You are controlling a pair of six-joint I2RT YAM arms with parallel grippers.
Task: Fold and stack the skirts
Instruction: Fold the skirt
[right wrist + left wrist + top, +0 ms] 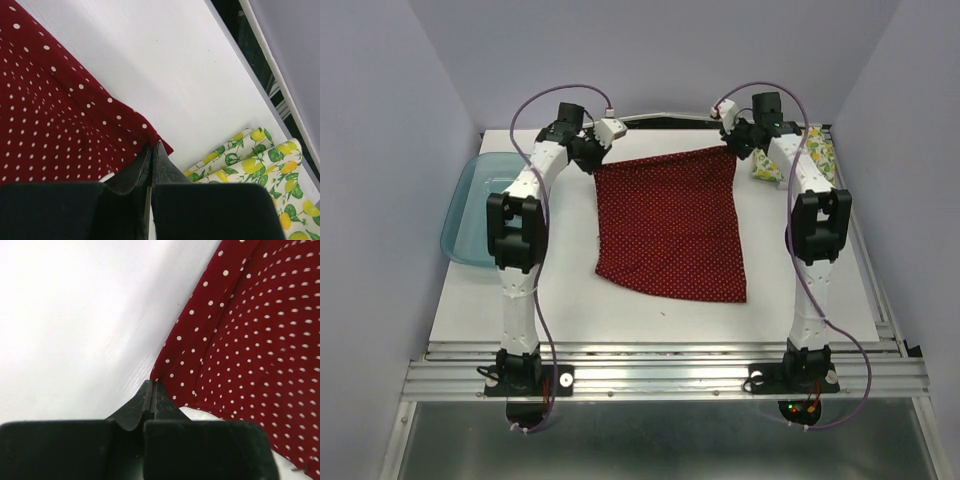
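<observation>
Left gripper [151,386] is out at the far edge of the tabletop [650,320]. Its jaws are pressed together, pinching the far-left corner of the dark red polka-dot skirt [670,225]. In the left wrist view we see the cloth edge running right into the tips.

Right gripper [151,146] is the same story. It is closed on the far-right corner of that skirt, with a small point of hem sticking out just past the tips.

The far hem runs fairly straight between the two grippers. The rest of the red skirt lies spread over the middle of the tabletop, its near hem a bit skewed and reaching closer to the near edge on the right. The pinched corners are held well off the surface.

Cream fruit-print skirt [250,160] is bunched up at the far-right corner of the tabletop. It is just beside the right gripper and partly hidden in the top view.

Blue plastic tray [470,215] sits at the left edge, well apart from the red skirt.
</observation>
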